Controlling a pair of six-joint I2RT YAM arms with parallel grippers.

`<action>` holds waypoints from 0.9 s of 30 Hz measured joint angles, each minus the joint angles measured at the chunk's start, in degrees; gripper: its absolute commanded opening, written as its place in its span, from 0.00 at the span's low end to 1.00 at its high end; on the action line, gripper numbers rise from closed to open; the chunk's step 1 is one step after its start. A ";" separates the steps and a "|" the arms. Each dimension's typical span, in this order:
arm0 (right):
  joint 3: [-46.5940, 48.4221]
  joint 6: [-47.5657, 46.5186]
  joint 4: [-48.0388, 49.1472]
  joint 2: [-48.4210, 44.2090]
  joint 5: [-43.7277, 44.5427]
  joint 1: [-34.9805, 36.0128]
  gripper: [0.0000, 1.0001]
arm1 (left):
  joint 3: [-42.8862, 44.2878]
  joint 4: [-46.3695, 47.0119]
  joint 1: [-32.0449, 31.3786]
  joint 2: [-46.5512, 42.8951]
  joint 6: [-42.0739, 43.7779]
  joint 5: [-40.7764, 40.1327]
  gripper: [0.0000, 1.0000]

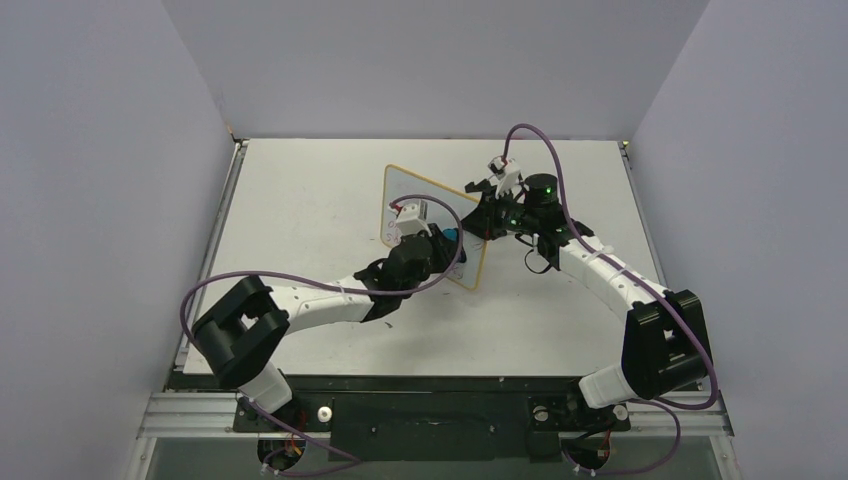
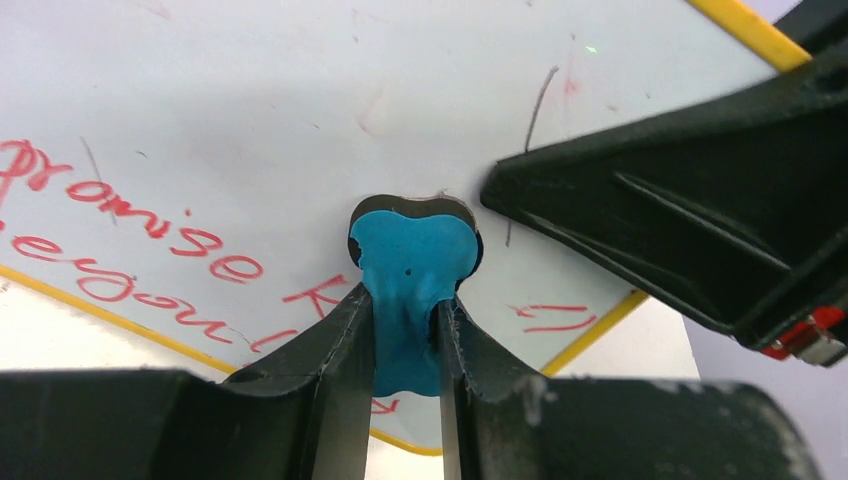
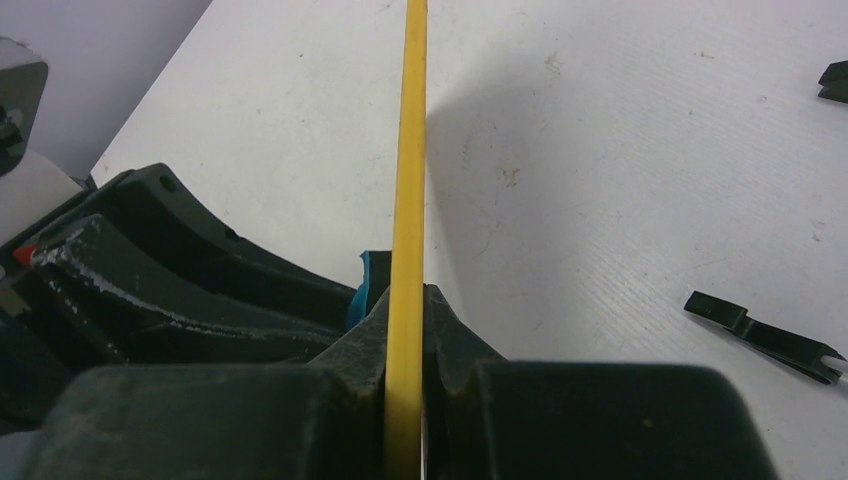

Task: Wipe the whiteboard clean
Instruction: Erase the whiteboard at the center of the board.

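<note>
The whiteboard (image 1: 405, 190) stands tilted on edge at mid-table, yellow-framed, with red handwriting (image 2: 150, 225) across its lower left. My left gripper (image 2: 405, 310) is shut on a blue-and-black eraser (image 2: 413, 255), and the eraser's black face is pressed flat on the board right of the writing. A short red mark (image 2: 555, 318) remains near the board's right corner. My right gripper (image 3: 407, 300) is shut on the board's yellow frame edge (image 3: 410, 150) and holds it up. From the top view this right gripper (image 1: 483, 222) sits at the board's right side, close to the eraser (image 1: 448, 238).
Two black stand pieces stick out in the air over the white table (image 1: 300, 220) behind the board, one near (image 3: 770, 335) and one far (image 3: 835, 80). The left gripper's body (image 3: 200, 270) crowds the board's front side. Walls close the table on three sides.
</note>
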 measured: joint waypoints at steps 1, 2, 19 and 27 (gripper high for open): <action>0.00 0.00 0.09 0.00 0.15 0.02 0.00 | -0.02 0.00 0.68 -0.02 0.22 0.50 0.00; 0.00 0.00 0.13 0.00 0.22 0.02 0.00 | -0.02 0.07 1.07 -0.04 0.55 1.01 0.00; 0.00 -1.05 -0.57 0.00 0.83 -0.17 0.00 | -0.02 7.74 -1.25 3.10 15.06 19.82 0.00; 0.00 -2.14 -0.50 0.02 0.35 -0.15 0.00 | 0.61 5.88 -0.46 3.23 15.61 20.17 0.00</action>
